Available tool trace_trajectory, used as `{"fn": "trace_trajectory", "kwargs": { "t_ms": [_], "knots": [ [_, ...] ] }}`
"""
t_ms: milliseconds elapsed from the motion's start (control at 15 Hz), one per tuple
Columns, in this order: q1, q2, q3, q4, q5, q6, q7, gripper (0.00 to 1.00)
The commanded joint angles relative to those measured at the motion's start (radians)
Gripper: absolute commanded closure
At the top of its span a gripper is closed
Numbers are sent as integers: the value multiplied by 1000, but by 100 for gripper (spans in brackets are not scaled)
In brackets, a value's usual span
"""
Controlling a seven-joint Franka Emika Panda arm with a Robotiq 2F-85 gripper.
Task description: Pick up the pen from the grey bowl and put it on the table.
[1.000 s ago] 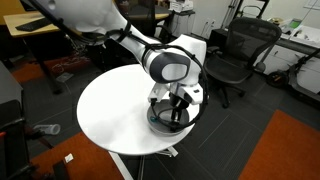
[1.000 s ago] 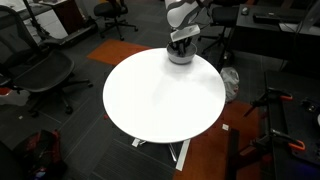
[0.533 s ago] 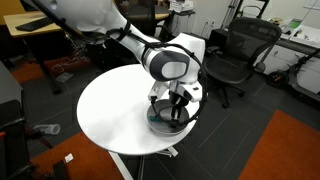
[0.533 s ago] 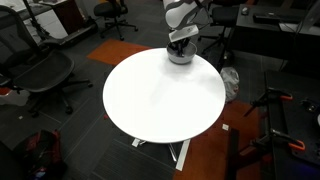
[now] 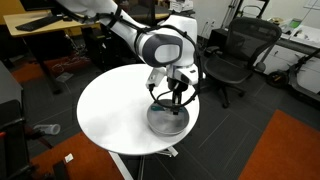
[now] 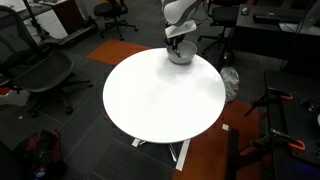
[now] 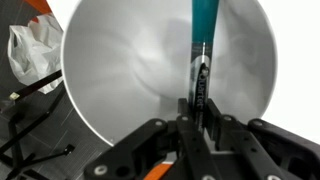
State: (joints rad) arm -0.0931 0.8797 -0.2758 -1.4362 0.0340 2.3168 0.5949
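grip: gripper [image 7: 200,118] pinches the pen [image 7: 203,40] | pen: in the air over the bowl [image 7: 120,80] | done: pick-up, it seems | left: put pen on table [image 5: 110,110]

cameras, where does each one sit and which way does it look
Exterior view: raised beside the table, looking down across it toward office chairs; shows the arm and the pincer above the grey bowl.
Exterior view: high, far off, facing the grey bowl at the table's far edge; shows the arm's end and pincer.
Wrist view: looks straight down into the grey bowl; the pincer at the bottom edge grips the pen.
Shared: all three show grey bowl and pincer.
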Motion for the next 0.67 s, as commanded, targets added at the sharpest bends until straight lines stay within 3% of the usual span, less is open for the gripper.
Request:
{"fn": "trace_trajectory", "kwargs": {
  "t_ms": [0, 600],
  "knots": [
    [65, -127, -40, -170, -45, 117, 34, 95],
    [180, -315, -91, -458, -126, 347, 45, 95]
  ]
}}
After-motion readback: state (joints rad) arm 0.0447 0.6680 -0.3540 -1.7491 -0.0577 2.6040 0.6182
